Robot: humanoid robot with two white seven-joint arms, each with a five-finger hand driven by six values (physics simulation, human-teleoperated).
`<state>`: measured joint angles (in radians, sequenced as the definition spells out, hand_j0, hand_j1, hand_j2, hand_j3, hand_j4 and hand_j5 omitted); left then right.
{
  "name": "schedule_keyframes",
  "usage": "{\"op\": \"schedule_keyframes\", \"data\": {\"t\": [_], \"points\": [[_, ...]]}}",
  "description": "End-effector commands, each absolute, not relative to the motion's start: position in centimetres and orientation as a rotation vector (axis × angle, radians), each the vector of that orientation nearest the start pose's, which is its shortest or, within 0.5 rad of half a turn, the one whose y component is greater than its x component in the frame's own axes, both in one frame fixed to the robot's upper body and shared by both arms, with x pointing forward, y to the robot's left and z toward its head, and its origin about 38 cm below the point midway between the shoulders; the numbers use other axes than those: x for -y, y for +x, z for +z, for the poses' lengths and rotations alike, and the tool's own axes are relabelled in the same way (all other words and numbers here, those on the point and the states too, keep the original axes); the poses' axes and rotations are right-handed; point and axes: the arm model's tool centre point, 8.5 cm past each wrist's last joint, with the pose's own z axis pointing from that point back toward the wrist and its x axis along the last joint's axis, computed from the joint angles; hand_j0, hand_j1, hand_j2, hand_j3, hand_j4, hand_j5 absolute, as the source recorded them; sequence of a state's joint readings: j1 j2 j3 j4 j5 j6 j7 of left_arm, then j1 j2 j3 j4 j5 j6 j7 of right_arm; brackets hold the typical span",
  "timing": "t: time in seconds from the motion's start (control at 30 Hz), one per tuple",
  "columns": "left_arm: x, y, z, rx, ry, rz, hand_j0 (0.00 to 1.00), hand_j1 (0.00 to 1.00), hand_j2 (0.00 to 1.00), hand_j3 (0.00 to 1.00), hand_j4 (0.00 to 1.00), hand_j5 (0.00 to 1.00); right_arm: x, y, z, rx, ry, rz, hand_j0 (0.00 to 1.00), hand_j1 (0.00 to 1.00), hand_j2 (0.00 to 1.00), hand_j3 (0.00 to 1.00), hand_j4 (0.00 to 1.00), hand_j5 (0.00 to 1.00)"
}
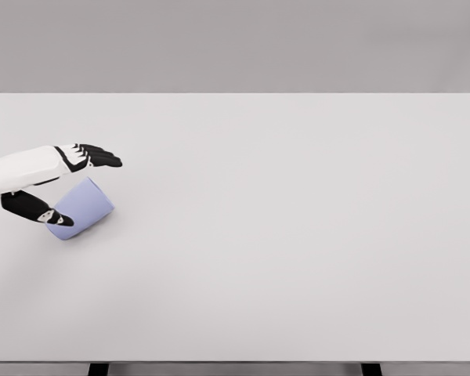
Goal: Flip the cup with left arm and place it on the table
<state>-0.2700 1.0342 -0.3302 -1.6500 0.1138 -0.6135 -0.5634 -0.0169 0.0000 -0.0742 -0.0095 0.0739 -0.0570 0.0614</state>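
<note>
- Pale lavender is the colour of the cup [81, 207] that we see lying on its side near the left edge of the table [298, 235], tilted so that one end points toward the lower left and the other toward the upper right.
- We see the left hand [59, 184] come in from the picture's left edge, on a white forearm, with black fingers.
- We find the four fingers [98, 157] stretched out side by side above the cup, pointing to the right, and they appear to be apart from the cup's upper side rather than pressed on it.
- We see the thumb [41, 210] reach under and across the cup's lower left end, its tip overlapping the cup there; we cannot tell for sure whether it touches.
- We read the hand as spread around the cup, fingers above and thumb below, with no firm clasp on it.
- We see the cup resting on the white tabletop and casting a soft shadow to its lower right.
- We see the table's far edge against a plain grey backdrop, and two dark legs [99, 369] at the bottom edge.
</note>
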Motion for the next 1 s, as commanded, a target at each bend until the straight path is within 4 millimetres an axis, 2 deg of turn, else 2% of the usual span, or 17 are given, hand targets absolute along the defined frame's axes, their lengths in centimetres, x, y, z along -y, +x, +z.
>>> {"op": "schedule_keyframes", "data": {"t": [0.0, 0.1, 0.13, 0.23, 0.27, 0.3, 0.33, 0.4, 0.43, 0.5, 0.57, 0.63, 0.7, 0.73, 0.8, 0.87, 0.97], "points": [[-35.6, 35.8, 24.0, 1.622, 0.076, -1.741, 1.0, 1.0, 1.0, 1.0, 1.0, 1.0, 26.7, 2.0, -26.2, 0.081, -0.029, 0.009, 1.0, 1.0, 1.0, 1.0, 1.0, 1.0], [-35.5, 35.9, 24.4, 1.639, 0.08, -1.738, 1.0, 1.0, 1.0, 1.0, 1.0, 1.0, 26.7, 1.9, -26.2, 0.08, -0.026, 0.004, 1.0, 1.0, 1.0, 1.0, 1.0, 1.0], [-34.3, 36.3, 24.9, 1.722, 0.077, -1.704, 1.0, 1.0, 1.0, 1.0, 1.0, 1.0, 26.7, 1.9, -26.2, 0.08, -0.026, 0.003, 1.0, 1.0, 1.0, 1.0, 1.0, 1.0], [-34.1, 36.5, 26.3, 1.763, 0.091, -1.706, 1.0, 1.0, 1.0, 1.0, 1.0, 1.0, 26.7, 1.9, -26.2, 0.08, -0.026, 0.004, 1.0, 1.0, 1.0, 1.0, 1.0, 1.0], [-34.3, 36.9, 27.6, 1.799, 0.123, -1.697, 1.0, 1.0, 1.0, 1.0, 1.0, 1.0, 26.7, 1.9, -26.2, 0.08, -0.026, 0.004, 1.0, 1.0, 1.0, 1.0, 1.0, 1.0], [-35.4, 37.3, 28.8, 1.807, 0.159, -1.67, 1.0, 1.0, 1.0, 1.0, 1.0, 1.0, 26.7, 1.9, -26.2, 0.08, -0.026, 0.004, 1.0, 1.0, 1.0, 1.0, 1.0, 1.0], [-37.4, 38.5, 30.2, 1.776, 0.202, -1.595, 1.0, 1.0, 1.0, 1.0, 1.0, 1.0, 26.7, 1.9, -26.2, 0.08, -0.026, 0.004, 1.0, 1.0, 1.0, 1.0, 1.0, 1.0], [-38.9, 38.9, 31.9, 1.692, 0.273, -1.601, 1.0, 1.0, 1.0, 1.0, 1.0, 1.0, 26.7, 1.9, -26.2, 0.08, -0.026, 0.004, 1.0, 1.0, 1.0, 1.0, 1.0, 1.0], [-39.4, 38.8, 32.5, 1.667, 0.286, -1.542, 1.0, 1.0, 1.0, 1.0, 1.0, 1.0, 26.7, 1.9, -26.2, 0.08, -0.026, 0.004, 1.0, 1.0, 1.0, 1.0, 1.0, 1.0], [-38.3, 38.8, 34.4, 1.685, 0.337, -1.364, 1.0, 1.0, 1.0, 1.0, 1.0, 1.0, 26.7, 1.9, -26.2, 0.08, -0.026, 0.004, 1.0, 1.0, 1.0, 1.0, 1.0, 1.0], [-39.6, 37.0, 36.6, 1.653, 0.366, -1.446, 1.0, 1.0, 1.0, 1.0, 1.0, 1.0, 26.7, 1.9, -26.2, 0.08, -0.026, 0.004, 1.0, 1.0, 1.0, 1.0, 1.0, 1.0], [-39.8, 36.0, 36.1, 1.665, 0.217, -1.407, 1.0, 1.0, 1.0, 1.0, 1.0, 1.0, 26.7, 1.9, -26.2, 0.08, -0.026, 0.004, 1.0, 1.0, 1.0, 1.0, 1.0, 1.0], [-39.3, 35.2, 34.0, 1.552, -0.011, -1.417, 1.0, 1.0, 1.0, 1.0, 1.0, 1.0, 26.7, 1.9, -26.2, 0.08, -0.026, 0.004, 1.0, 1.0, 1.0, 1.0, 1.0, 1.0], [-39.3, 35.1, 33.5, 1.531, -0.048, -1.407, 1.0, 1.0, 1.0, 1.0, 1.0, 1.0, 26.7, 1.9, -26.2, 0.08, -0.026, 0.004, 1.0, 1.0, 1.0, 1.0, 1.0, 1.0], [-39.6, 35.7, 32.7, 1.472, -0.045, -1.301, 1.0, 1.0, 1.0, 1.0, 1.0, 1.0, 26.7, 1.9, -26.2, 0.08, -0.026, 0.004, 1.0, 1.0, 1.0, 1.0, 1.0, 1.0], [-40.7, 37.3, 31.7, 1.422, 0.078, -1.077, 1.0, 1.0, 1.0, 1.0, 1.0, 1.0, 26.7, 1.9, -26.2, 0.08, -0.026, 0.004, 1.0, 1.0, 1.0, 1.0, 1.0, 1.0], [-40.6, 37.8, 30.5, 1.382, 0.085, -1.021, 1.0, 1.0, 1.0, 1.0, 1.0, 1.0, 26.7, 1.9, -26.2, 0.08, -0.026, 0.004, 1.0, 1.0, 1.0, 1.0, 1.0, 1.0]]}}
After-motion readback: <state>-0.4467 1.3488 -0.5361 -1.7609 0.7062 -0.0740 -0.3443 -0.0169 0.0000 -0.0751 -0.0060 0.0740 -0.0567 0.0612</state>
